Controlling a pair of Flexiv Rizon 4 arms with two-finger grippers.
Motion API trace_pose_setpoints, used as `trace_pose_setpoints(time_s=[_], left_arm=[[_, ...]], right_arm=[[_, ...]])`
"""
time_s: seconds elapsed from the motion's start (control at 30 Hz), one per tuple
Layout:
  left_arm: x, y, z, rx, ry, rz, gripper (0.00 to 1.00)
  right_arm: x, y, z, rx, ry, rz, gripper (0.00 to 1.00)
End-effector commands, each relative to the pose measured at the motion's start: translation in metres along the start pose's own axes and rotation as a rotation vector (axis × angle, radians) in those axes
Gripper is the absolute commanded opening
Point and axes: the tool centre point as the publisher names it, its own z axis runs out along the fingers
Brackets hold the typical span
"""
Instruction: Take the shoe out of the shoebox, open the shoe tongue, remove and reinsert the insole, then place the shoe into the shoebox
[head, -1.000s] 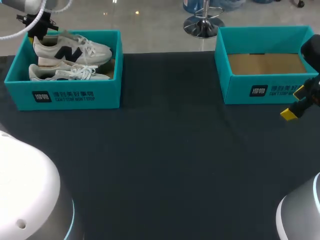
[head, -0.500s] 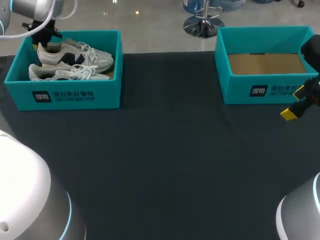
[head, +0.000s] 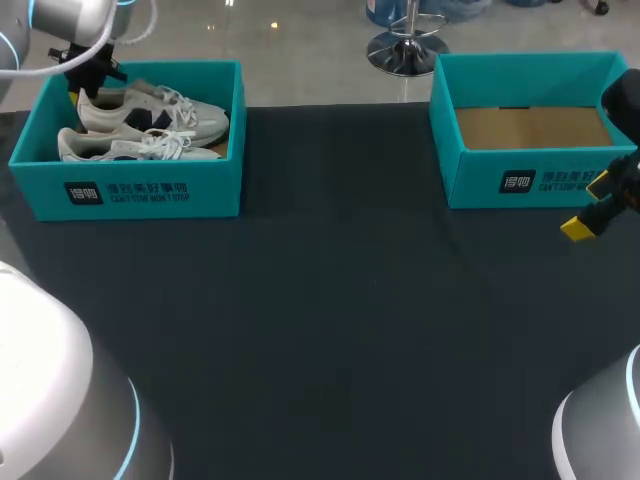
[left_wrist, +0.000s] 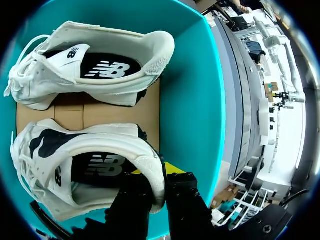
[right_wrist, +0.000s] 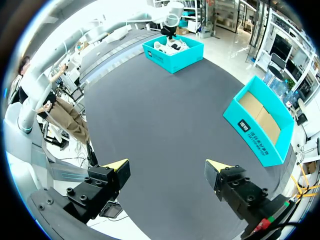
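On dark table (head: 340, 330), left pincer (left_wrist: 159, 186) clamps shoe (left_wrist: 75, 150) heel inside shoebox (left_wrist: 192, 100).

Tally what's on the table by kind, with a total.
Shoes: 2, the far shoe, held at its heel by the left gripper, and the near shoe beside it.
Shoeboxes: 2, the left shoebox holding both shoes, and the right shoebox holding none.
Total: 4

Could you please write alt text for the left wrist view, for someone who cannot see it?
The left end effector is shut on the heel collar of a white sneaker, one finger inside and one outside. The sneaker lies in a teal shoebox beside a second white sneaker.
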Motion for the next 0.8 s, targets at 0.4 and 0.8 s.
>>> trace_pose_setpoints(time_s=[0.4,0.8], left_arm=[[0.009,-0.01,-0.016,-0.08,-0.068,0.076,1.0],[0.021,-0.068,-0.097,-0.131,-0.207,0.126,1.0]], right_arm=[[-0.002,0.002,0.001,0.005,0.003,0.0,1.0],[-0.002,0.002,0.001,0.005,0.003,0.0,1.0]])
